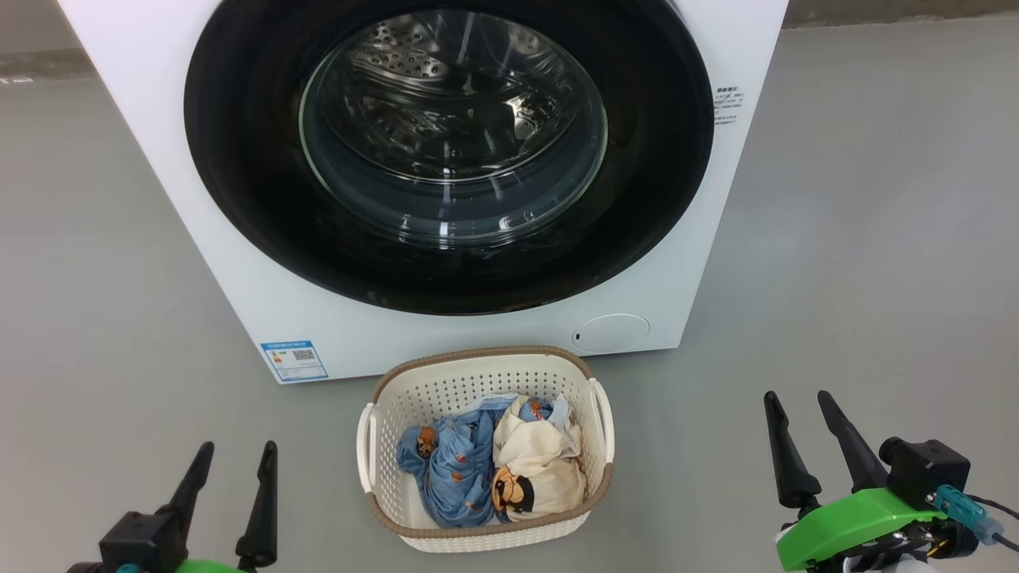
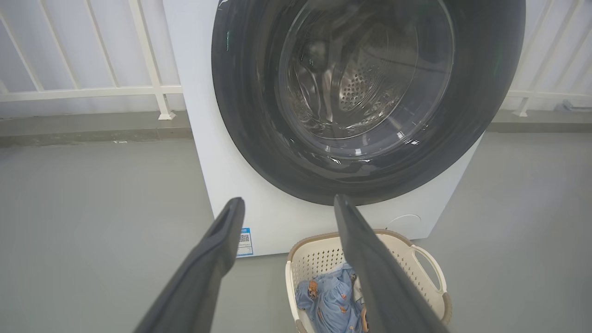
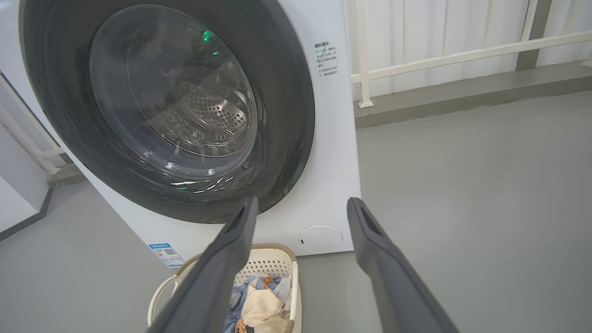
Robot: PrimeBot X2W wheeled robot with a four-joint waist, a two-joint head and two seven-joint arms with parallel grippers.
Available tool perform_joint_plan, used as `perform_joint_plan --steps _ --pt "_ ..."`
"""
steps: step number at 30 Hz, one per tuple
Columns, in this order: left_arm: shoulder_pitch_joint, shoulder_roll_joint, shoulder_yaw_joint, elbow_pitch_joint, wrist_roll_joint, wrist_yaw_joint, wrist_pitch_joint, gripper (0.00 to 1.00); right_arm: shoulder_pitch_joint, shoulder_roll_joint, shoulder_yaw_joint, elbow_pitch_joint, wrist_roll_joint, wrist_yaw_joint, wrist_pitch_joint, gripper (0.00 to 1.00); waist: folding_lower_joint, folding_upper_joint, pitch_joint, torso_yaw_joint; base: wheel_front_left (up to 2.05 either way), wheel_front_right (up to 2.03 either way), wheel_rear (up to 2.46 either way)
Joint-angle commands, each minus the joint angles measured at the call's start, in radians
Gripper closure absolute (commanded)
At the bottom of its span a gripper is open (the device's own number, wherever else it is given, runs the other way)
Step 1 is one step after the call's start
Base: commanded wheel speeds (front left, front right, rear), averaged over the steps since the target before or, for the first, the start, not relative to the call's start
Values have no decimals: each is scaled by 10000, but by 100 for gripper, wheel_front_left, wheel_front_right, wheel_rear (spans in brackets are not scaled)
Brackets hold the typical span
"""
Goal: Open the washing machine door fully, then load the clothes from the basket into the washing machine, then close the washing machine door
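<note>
Plainly, the washing machine door (image 1: 454, 127) is shut, clothes (image 1: 462, 469) in basket (image 1: 478, 378).

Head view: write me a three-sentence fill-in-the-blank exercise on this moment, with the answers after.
The washing machine door is ____.
The clothes lie ____ the basket.
The left gripper and right gripper both have ____ jaws, holding nothing.
Missing words: shut; inside; open.
</note>
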Motion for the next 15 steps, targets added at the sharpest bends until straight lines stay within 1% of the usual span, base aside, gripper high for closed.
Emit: perform_joint_plan --steps 1,5,8,12,15 --pt "-448 135 393 -170 32 -17 -136 0 -230 -11 234 -285 -115 12 -133 0 0 0 3 -2 0 0 0" --pt "-463 138 434 -248 462 55 -136 0 -217 17 215 -349 -125 12 -133 0 0 0 11 6 11 11 -21" --pt "-462 102 477 -261 591 54 -136 0 -204 32 217 -371 -127 12 -133 0 0 0 37 12 38 38 -75" --pt "-491 88 529 -276 691 45 -136 0 -222 48 216 -399 -133 12 -133 0 0 0 107 11 65 65 -131" --pt "-521 73 557 -290 723 36 -136 0 -249 58 205 -431 -137 12 -133 0 0 0 170 13 93 93 -186"
